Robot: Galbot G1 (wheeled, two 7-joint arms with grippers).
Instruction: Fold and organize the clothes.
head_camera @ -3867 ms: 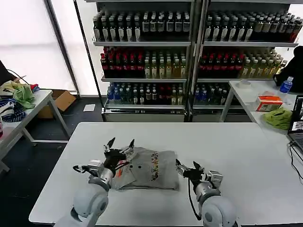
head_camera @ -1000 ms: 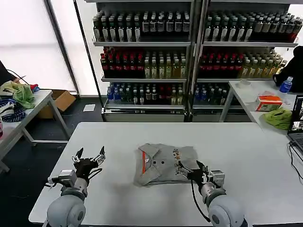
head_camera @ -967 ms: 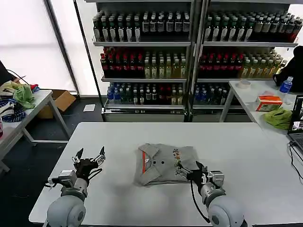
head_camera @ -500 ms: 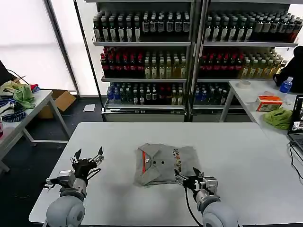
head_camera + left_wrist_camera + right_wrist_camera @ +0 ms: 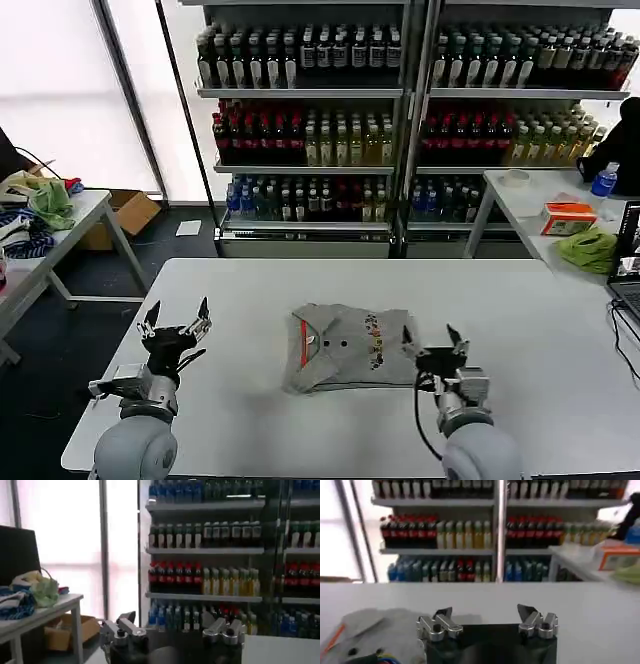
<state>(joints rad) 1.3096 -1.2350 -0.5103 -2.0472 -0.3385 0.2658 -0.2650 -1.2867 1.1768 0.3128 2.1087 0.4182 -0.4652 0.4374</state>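
A shirt lies folded mid-table [image 5: 560, 330], with both the left gripper [image 5: 176, 322] and right gripper [image 5: 435, 340] spread wide and empty beside it, so I'd tidy edges gently, pressing down rather than dragging the fold apart.

Counter [image 5: 300, 285]: bare from 9 through 12 to 2 o'clock of the folded shirt [image 5: 345, 348].
Obstacles: left gripper [image 5: 176, 322] at 9 o'clock, apart; right gripper [image 5: 432, 338] at 3 o'clock, just beside the shirt, fingers spread.
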